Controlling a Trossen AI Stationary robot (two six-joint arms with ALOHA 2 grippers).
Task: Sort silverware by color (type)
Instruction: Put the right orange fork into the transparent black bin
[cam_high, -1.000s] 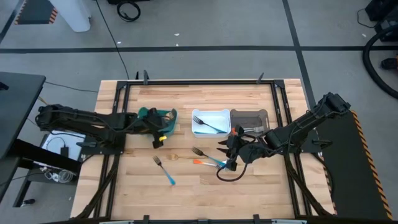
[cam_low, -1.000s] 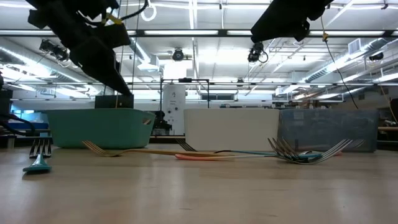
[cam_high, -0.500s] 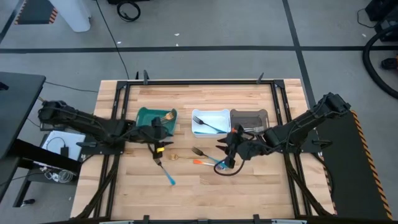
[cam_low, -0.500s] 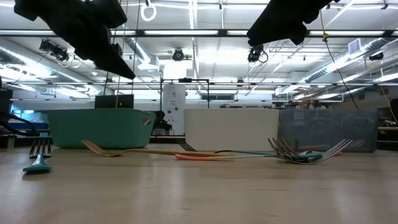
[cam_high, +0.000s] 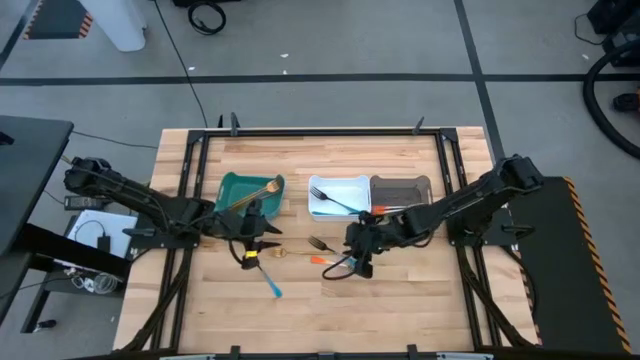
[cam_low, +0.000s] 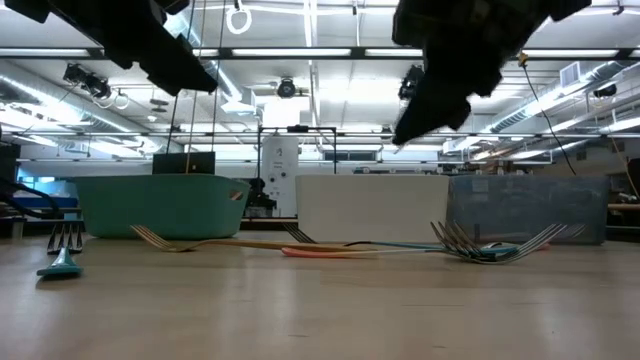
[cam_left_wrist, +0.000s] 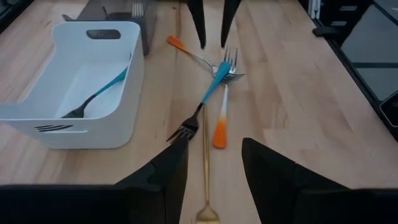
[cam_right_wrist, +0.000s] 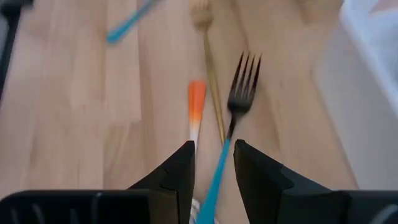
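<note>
Tabletop (cam_high: 330, 310): pale butcher-block wood in jointed strips, smooth with a satin finish, edged by dark metal framing. White bin (cam_left_wrist: 74, 81): moulded plastic, smooth, slightly glossy. Teal bin (cam_high: 238, 187): matt plastic. Grey bin (cam_high: 400, 186): translucent smoky plastic. Loose forks (cam_left_wrist: 214, 81): heads dark or polished metal; handles coated in glossy blue and orange. Gold fork (cam_left_wrist: 206, 162): brushed metallic finish throughout. Left wrist fingers (cam_left_wrist: 171, 171) and right wrist fingers (cam_right_wrist: 177, 171): matt black, smooth, plastic-looking.
</note>
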